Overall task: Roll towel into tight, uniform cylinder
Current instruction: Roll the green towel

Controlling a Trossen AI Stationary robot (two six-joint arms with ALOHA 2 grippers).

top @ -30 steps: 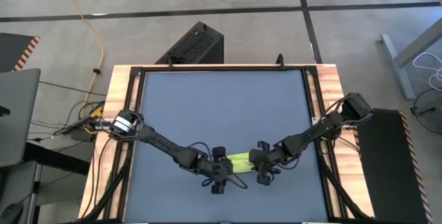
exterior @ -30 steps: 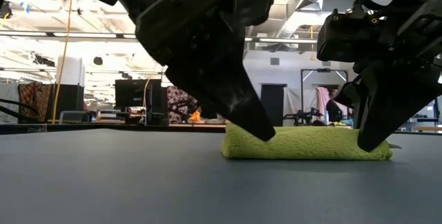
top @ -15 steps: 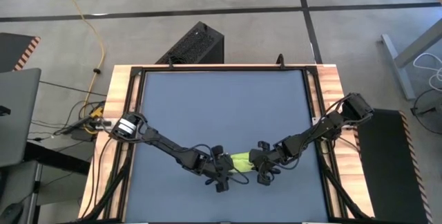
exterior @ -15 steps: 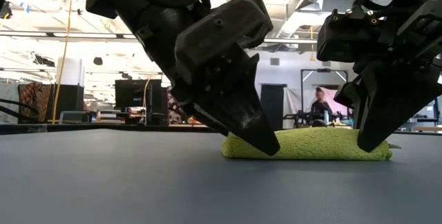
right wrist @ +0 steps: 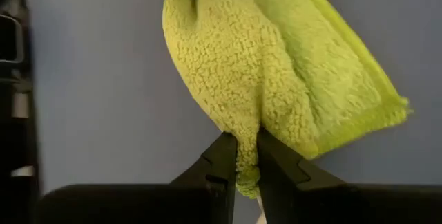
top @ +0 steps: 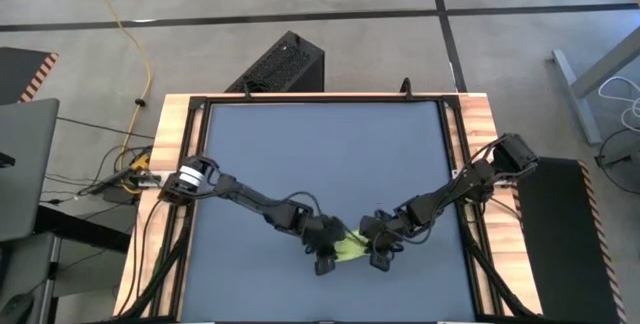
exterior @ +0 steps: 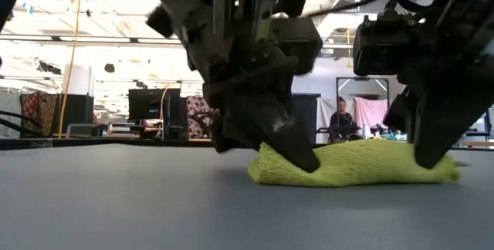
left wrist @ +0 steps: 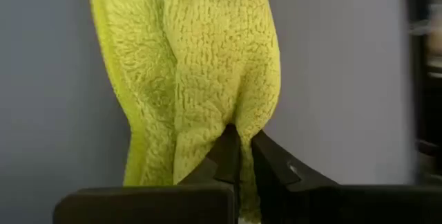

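Two arms reach in over the big dark mat (top: 320,154), and both meet at one small spot near its front edge. Largest first: the wooden table (top: 475,114) frames that mat, and a black box (top: 280,64) sits on the floor beyond the far edge, well away from either gripper. A yellow cable (top: 140,54) trails across the floor off the left arm's side.

Down to the action. The left gripper (top: 328,246) is low on the mat, its fingers (left wrist: 228,156) pinched tight on a fold at one end of the towel (top: 350,247). The wrist view shows the cloth bunched and gathered right at the tips. The right gripper (top: 381,247) is just across from it, jaws narrow, nipping the other end of the towel; its fingers (right wrist: 224,156) have a small tuck of pile squeezed between them, and a flat hemmed flap spreads out beyond.

So the towel lies stretched between the two grippers, gripped at both ends. From table height it looks lumpy, a rumpled roll sagging in the middle and resting on the mat.

Far behind it, past the right gripper, a person (exterior: 340,119) is in the room.
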